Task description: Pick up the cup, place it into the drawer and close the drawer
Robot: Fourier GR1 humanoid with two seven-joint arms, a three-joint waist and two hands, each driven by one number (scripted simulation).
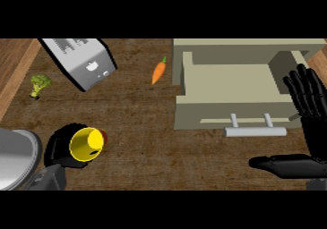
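A yellow cup (87,144) lies tilted with its mouth toward me at the lower left. My left hand (60,150) is curled round it from the left and below. The beige drawer (228,114) stands pulled open at the upper right, its inside bare and its silver handle (255,131) facing me. My right hand (309,112) is open at the right edge, fingers straight and pointing up beside the drawer's right wall, thumb stretched out to the left below the handle.
A silver toaster (83,60) stands at the upper left. An orange carrot (157,72) lies left of the drawer. A broccoli floret (39,84) sits near the left wood edge. A grey round pot (10,157) fills the lower left corner.
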